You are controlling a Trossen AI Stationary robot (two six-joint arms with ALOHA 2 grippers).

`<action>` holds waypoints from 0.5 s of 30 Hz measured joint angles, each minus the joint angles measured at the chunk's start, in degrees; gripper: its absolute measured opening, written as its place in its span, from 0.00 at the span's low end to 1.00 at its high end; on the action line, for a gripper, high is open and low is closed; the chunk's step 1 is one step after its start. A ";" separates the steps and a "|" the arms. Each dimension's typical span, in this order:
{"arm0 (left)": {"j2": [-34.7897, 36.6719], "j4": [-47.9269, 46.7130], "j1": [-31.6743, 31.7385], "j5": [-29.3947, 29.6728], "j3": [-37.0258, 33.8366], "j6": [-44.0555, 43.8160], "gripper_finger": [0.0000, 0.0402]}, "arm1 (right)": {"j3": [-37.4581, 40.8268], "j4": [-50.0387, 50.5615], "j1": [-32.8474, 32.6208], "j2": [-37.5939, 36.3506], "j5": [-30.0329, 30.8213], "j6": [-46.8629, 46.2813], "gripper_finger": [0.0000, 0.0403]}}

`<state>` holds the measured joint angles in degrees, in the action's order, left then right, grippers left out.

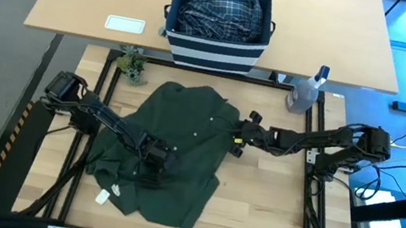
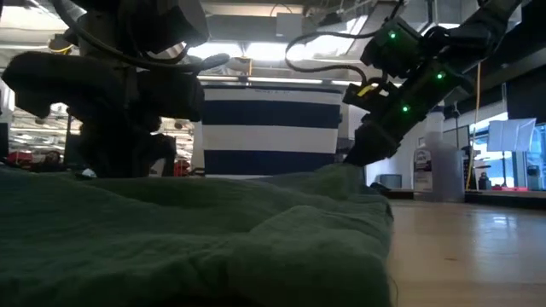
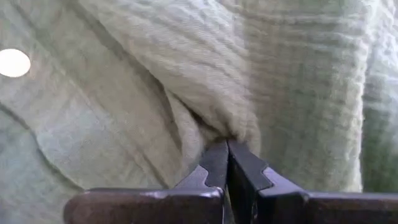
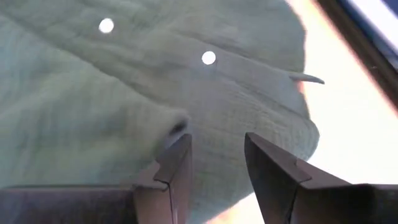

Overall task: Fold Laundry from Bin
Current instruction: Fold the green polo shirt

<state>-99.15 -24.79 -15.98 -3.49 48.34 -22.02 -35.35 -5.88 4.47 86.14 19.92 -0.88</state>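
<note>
left gripper (image 3: 227,146): pinching a fold of the green shirt (image 1: 182,140)
right gripper (image 4: 217,155): hovering with jaws parted over the shirt's edge

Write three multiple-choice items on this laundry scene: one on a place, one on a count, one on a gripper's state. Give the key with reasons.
1. Where is the plaid shirt?
A. In the bin
B. Spread on the table
C. Held by the right gripper

2. How many white buttons show on the olive-green garment in the right wrist view?
A. None
B. Two
C. Five

3. How does the left gripper stand?
A. Wide open above the cloth
B. Shut on a fold of the olive-green garment
C. Shut on the spray bottle

Key: 1 A, the plaid cloth heaps over the bin's rim. 2 B, two white dots show there. 3 B, its fingers meet, pinching a fold.
</note>
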 joint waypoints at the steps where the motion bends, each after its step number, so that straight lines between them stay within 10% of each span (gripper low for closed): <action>1: 0.04 -0.66 -0.19 -0.60 0.00 -0.11 0.00 | 0.00 0.47 0.00 -0.10 -1.18 0.02 0.37; 15: 0.15 -4.33 -2.24 -3.06 0.07 -0.45 0.00 | 0.24 9.97 -9.64 -3.16 -6.01 -1.78 0.37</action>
<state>-99.00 -29.12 -18.22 -6.55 48.40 -22.47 -35.12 4.09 -5.17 82.98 13.91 -2.66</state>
